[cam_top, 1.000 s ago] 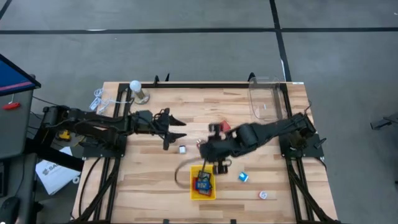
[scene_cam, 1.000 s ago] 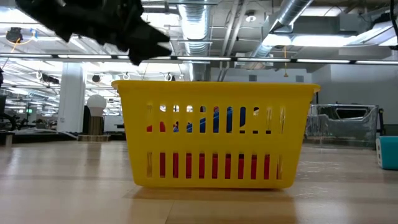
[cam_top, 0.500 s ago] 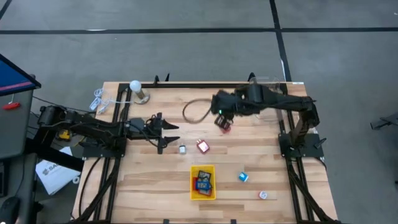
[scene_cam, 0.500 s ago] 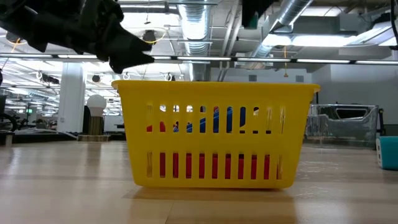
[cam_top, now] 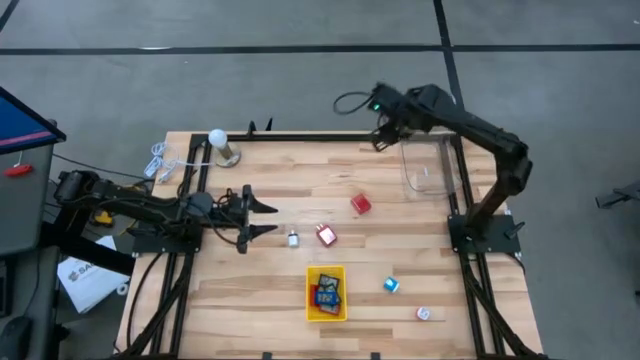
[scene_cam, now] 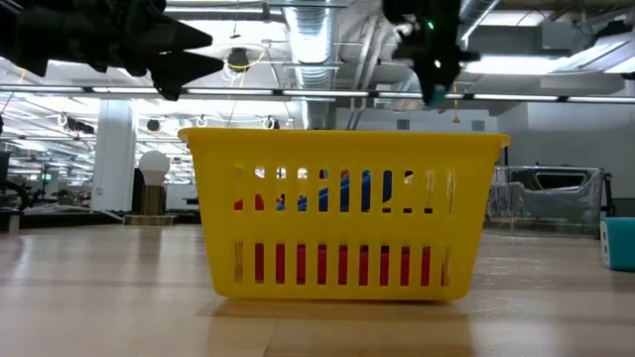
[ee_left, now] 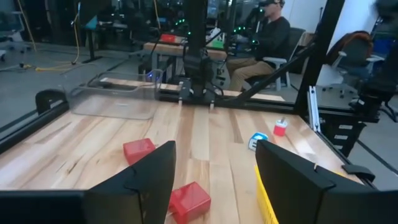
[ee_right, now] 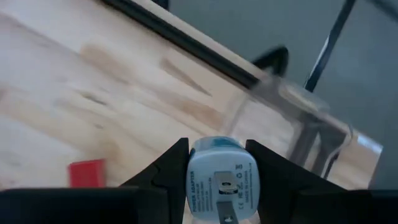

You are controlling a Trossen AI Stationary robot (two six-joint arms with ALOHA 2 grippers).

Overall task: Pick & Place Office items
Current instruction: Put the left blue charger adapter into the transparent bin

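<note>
Office items are partly sorted: several sit in your yellow basket (cam_top: 326, 311) at lower centre, while five pieces lie loose mid-tabletop (cam_top: 260, 290). Your right claw (ee_right: 214, 186), upper right, pinches a white charger (ee_right: 216, 180); left claw (cam_top: 262, 219) hangs spread.

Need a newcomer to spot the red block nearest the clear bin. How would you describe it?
Start at the clear plastic bin at the wooden table's far right corner. Towards the table's middle from it lies a plain red block, alone on bare wood. Its neighbour, a red piece, shows a white face and lies nearer the yellow basket.
</note>
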